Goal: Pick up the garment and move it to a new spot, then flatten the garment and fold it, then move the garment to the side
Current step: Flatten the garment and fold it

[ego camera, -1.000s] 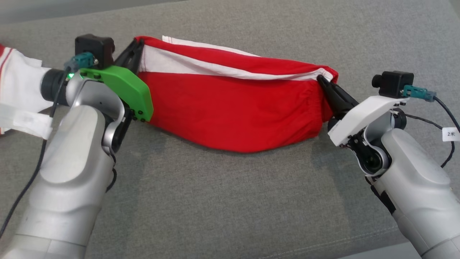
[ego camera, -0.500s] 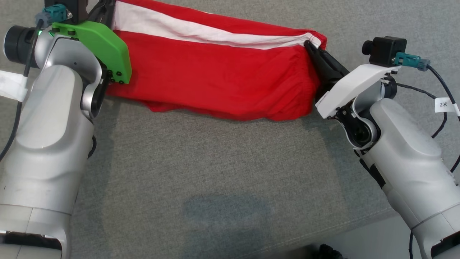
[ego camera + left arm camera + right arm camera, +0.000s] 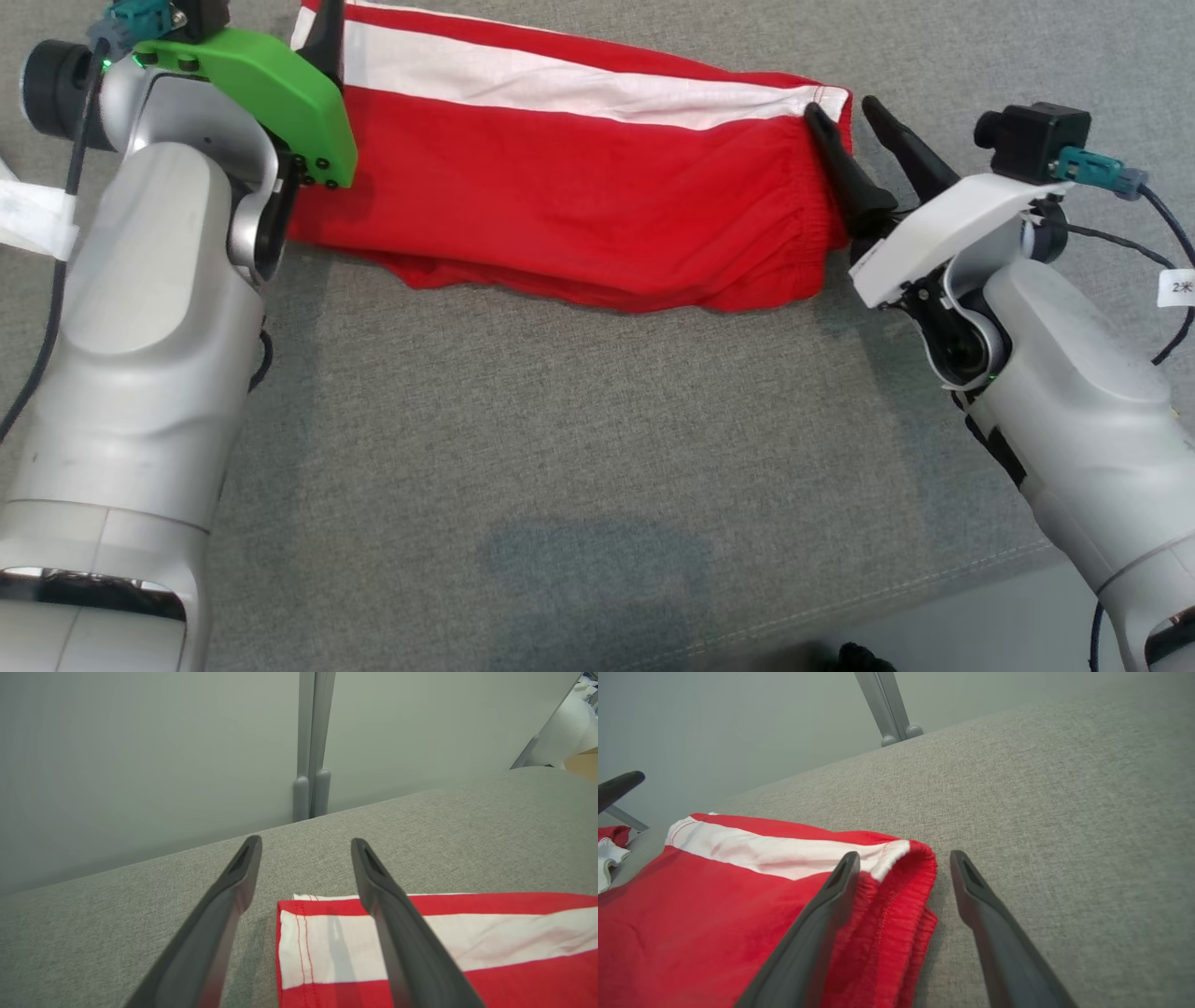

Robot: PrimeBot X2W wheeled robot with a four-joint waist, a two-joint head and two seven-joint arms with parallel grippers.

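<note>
The red garment, with a white stripe along its far side, lies stretched out on the grey cushion. My left gripper is open over its left end: one finger is above the white stripe, the other above bare cushion. Its green cover shows in the head view. My right gripper is open at the elastic waistband on the right end. One finger rests over the band, the other stands over the cushion beside it. Neither holds the cloth.
A pale grey wall panel with a post rises behind the cushion. Another red and white cloth lies far left, and a white strip sits by my left arm. The cushion's front edge runs at lower right.
Both grippers have opened and let go of the garment's ends. The garment, held taut and raised a second ago, now rests on the cushion. The head camera has also tilted down.
</note>
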